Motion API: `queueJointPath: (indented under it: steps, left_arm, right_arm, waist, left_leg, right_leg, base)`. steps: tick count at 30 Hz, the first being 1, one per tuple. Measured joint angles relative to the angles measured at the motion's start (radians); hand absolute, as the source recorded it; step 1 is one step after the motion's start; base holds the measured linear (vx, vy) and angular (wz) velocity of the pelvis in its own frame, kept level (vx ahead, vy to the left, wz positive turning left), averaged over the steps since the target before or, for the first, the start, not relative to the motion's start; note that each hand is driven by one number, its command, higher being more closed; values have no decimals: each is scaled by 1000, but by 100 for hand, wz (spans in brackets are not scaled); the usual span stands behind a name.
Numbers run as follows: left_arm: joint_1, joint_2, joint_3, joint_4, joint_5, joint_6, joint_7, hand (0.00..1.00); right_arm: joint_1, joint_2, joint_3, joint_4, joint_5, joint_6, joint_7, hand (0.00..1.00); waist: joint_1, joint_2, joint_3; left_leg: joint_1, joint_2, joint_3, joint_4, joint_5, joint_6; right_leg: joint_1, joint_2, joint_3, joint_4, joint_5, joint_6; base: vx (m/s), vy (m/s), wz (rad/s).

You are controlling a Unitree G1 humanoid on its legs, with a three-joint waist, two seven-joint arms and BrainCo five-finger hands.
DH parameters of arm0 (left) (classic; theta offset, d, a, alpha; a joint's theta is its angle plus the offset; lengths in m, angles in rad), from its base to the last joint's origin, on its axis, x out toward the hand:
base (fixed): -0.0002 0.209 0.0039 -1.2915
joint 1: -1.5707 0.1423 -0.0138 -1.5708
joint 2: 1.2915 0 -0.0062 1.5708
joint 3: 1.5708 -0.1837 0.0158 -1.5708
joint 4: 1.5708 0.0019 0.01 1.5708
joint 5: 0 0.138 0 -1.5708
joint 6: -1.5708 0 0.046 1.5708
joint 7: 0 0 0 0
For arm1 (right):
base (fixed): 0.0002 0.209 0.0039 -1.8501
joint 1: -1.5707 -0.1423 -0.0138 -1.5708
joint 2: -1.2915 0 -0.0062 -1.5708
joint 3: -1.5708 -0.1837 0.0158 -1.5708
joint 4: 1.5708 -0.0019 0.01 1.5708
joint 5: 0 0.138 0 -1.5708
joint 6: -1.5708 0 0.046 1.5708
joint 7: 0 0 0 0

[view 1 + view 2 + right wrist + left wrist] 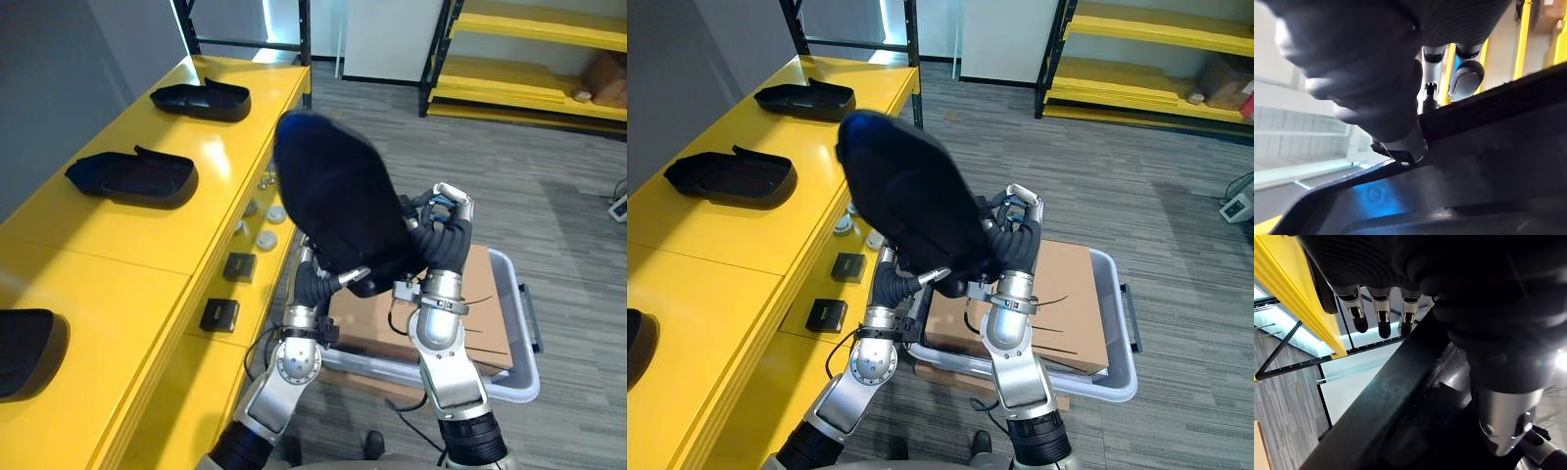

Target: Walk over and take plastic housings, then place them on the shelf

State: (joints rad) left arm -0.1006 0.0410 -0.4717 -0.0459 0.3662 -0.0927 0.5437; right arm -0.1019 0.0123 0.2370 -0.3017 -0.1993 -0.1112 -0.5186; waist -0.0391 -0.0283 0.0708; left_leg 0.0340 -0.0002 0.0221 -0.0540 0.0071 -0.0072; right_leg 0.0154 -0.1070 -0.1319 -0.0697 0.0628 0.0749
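Observation:
A large black plastic housing (338,196) is held up in the air by my right hand, beside the yellow shelf (118,255). My left hand (315,279) is open at its lower edge on the left; in the left wrist view the fingers (1378,313) are beyond the housing's rim (1400,406) and the thumb is on the other side. My right hand (443,240) clasps the housing's right lower edge, with fingers (1469,73) behind the rim (1474,186) and the thumb in front. Three more black housings lie on the shelf top: one far (201,100), one in the middle (132,176), one near (24,348).
Small black boxes (239,266) and white caps (265,225) sit on the shelf's lower ledge. A grey bin (509,382) holding a cardboard box (480,284) stands on the floor under my hands. Another yellow rack (529,78) stands at the back right.

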Motion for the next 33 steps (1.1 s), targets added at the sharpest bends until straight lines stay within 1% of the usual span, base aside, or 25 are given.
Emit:
queueJointPath:
  steps: [3,7,9,10,11,13,17,19,21,24,30,31,33]
  left_arm:
    - [-5,1,0,0,-1,1,10,100]
    - [-11,2,3,0,-4,1,27,100]
    - [-19,2,5,0,-12,1,28,100]
    - [-28,2,7,0,-23,3,29,100]
    - [-33,2,10,0,-27,5,29,100]
    - [-45,3,24,0,-45,10,30,100]
    - [-45,10,36,2,-51,10,22,100]
    - [-45,15,36,3,-54,10,13,100]
    - [-44,15,34,4,-74,9,-11,100]
    - [-42,15,42,4,-85,8,-20,100]
    - [-25,15,52,12,-99,6,-44,100]
    - [-24,13,52,13,-99,4,-46,100]
    - [-24,11,52,13,-99,-7,-47,100]
  right_arm:
    - [20,-1,1,0,42,-1,1,100]
    - [38,-14,7,4,76,-2,1,100]
    - [42,-22,8,5,89,-15,2,100]
    - [46,-22,8,5,94,-23,3,0]
    - [48,-22,9,5,97,-29,4,0]
    - [55,-25,25,9,117,-46,35,0]
    - [56,-42,30,32,123,-56,44,0]
    - [56,-42,21,51,125,-56,50,0]
    - [56,-43,2,55,128,-56,69,0]
    - [56,-46,-16,55,128,-56,84,0]
    - [37,-80,-60,54,121,-55,94,0]
    - [24,-94,-74,44,111,-55,108,0]
    - [12,-112,-83,18,109,-56,111,0]
  waist:
    - [-1,0,-3]
    - [-5,0,-27]
    - [-4,-1,-31]
    - [-4,-1,-31]
    - [-4,-1,-31]
    - [-6,-1,-32]
    - [-5,-3,-33]
    - [-5,-6,-35]
    - [-3,-8,-37]
    - [-4,-12,-39]
    - [-3,-12,-39]
    - [-3,-12,-39]
    - [-3,-12,-39]
  left_leg:
    - [2,0,6,0,0,0]
    - [2,0,8,-1,0,0]
    - [2,0,8,-1,0,0]
    - [2,1,8,-1,0,0]
    - [2,0,8,-1,0,0]
    - [2,0,8,-1,0,0]
    - [3,0,7,0,0,0]
    - [3,0,7,0,0,0]
    - [3,0,6,0,0,0]
    - [3,0,6,0,1,0]
    - [11,0,4,-2,1,1]
    - [12,0,3,-3,1,1]
    - [12,0,3,-3,1,1]
  right_leg:
    - [-1,0,1,0,1,0]
    - [-3,0,2,-1,2,-1]
    - [-2,0,2,-1,2,-1]
    - [-3,0,2,-1,3,-1]
    - [-3,0,2,-1,4,-1]
    - [-3,0,2,-3,7,-2]
    - [-2,0,1,-3,8,-2]
    - [-2,0,1,-3,8,-2]
    - [-2,0,0,-3,9,-2]
    - [-1,0,0,-3,9,-2]
    - [7,0,-1,-3,9,-2]
    - [9,0,-2,-4,8,-2]
    - [9,0,-2,-4,8,-2]
  base:
    - [-45,-11,-5]
    - [-8,-3,-1]
    - [-39,-14,1]
    - [-49,-14,0]
    - [-48,-10,-1]
    - [-48,-9,-3]
    - [-39,-9,0]
    - [-40,-13,1]
    - [-17,-6,1]
    - [0,0,0]
    - [0,0,0]
    - [0,0,0]
    - [0,0,0]
